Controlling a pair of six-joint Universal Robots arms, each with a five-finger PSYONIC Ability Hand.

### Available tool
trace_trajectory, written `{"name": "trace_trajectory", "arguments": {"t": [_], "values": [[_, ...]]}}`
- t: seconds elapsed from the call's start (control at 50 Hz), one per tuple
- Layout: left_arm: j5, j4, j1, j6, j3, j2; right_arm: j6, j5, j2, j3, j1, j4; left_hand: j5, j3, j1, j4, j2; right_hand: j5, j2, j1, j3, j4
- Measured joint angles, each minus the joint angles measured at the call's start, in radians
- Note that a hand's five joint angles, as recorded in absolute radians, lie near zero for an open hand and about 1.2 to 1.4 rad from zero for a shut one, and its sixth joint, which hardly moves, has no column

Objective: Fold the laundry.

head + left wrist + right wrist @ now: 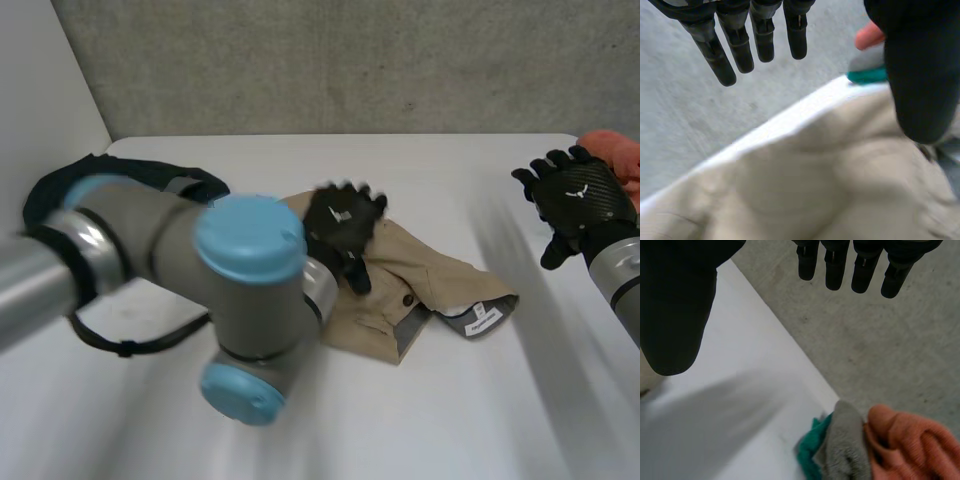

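A tan pair of shorts (420, 290) lies crumpled at the table's middle, with a grey waistband lining and a white label turned out at its right end. My left hand (342, 228) hovers over the shorts' left part, fingers (740, 42) straight and spread, holding nothing. The tan cloth (805, 185) lies beneath its palm in the left wrist view. My right hand (577, 200) is raised at the table's right side, open, fingers (860, 265) straight, well clear of the shorts.
A pile of orange (910, 440), grey (845, 440) and teal (812, 447) laundry sits at the table's far right edge (615, 150). A dark garment (150, 175) lies at the back left, behind my left arm. A grey wall stands beyond the table.
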Motion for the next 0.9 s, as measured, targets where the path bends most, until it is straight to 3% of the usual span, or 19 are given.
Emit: {"name": "trace_trajectory", "arguments": {"t": [0.12,0.22,0.3,0.4,0.46,0.52,0.56,0.62,0.64,0.68,0.76,0.9], "values": [[0.025,-0.011,0.129,0.059,-0.094,0.191,0.121,0.004,-0.007,-0.087,0.011,0.252,-0.003,-0.002,0.000,-0.005,-0.007,0.000,0.000,0.000,0.000,0.000],[0.126,-0.013,0.280,0.218,-0.180,0.247,0.240,-0.013,-0.003,-0.130,0.053,0.452,-0.002,-0.002,0.000,-0.005,-0.007,0.000,0.000,0.000,0.000,0.000],[0.246,-0.012,0.393,0.351,-0.220,0.220,0.317,-0.021,0.019,-0.128,0.114,0.449,-0.003,-0.002,0.000,-0.005,-0.007,0.000,0.000,0.000,0.000,0.000],[0.380,-0.009,0.468,0.435,-0.196,0.108,0.356,-0.006,0.088,-0.127,0.183,0.337,-0.003,-0.002,0.000,-0.005,-0.007,0.006,0.006,0.004,0.006,0.007],[0.441,-0.010,0.483,0.454,-0.156,0.029,0.359,0.020,0.135,-0.133,0.210,0.268,-0.003,-0.002,0.000,-0.005,-0.007,0.046,0.047,0.022,0.048,0.051],[0.484,-0.011,0.486,0.461,-0.107,-0.053,0.353,0.066,0.195,-0.146,0.236,0.190,0.013,0.004,0.004,0.003,0.002,0.189,0.188,0.175,0.193,0.194],[0.495,-0.010,0.484,0.461,-0.086,-0.087,0.349,0.092,0.226,-0.156,0.246,0.155,0.136,0.128,0.128,0.119,0.128,0.321,0.344,0.330,0.346,0.346],[0.498,-0.008,0.480,0.457,-0.063,-0.119,0.343,0.119,0.267,-0.175,0.256,0.117,0.463,0.468,0.491,0.454,0.470,0.723,0.762,0.702,0.752,0.756],[0.498,-0.007,0.478,0.455,-0.059,-0.123,0.342,0.123,0.275,-0.179,0.258,0.111,0.703,0.687,0.734,0.697,0.709,0.782,0.830,0.741,0.810,0.818],[0.495,-0.005,0.473,0.450,-0.055,-0.125,0.338,0.129,0.289,-0.191,0.260,0.100,0.839,0.821,0.832,0.833,0.827,0.892,0.932,0.825,0.919,0.946],[0.479,-0.007,0.456,0.435,-0.060,-0.097,0.320,0.131,0.291,-0.214,0.259,0.096,0.882,0.892,0.835,0.905,0.898,0.915,0.948,0.847,0.940,0.984],[0.344,-0.027,0.378,0.336,-0.162,0.126,0.208,0.126,0.212,-0.316,0.248,0.108,0.881,0.892,0.835,0.905,0.900,0.915,0.948,0.856,0.940,0.989]]}}
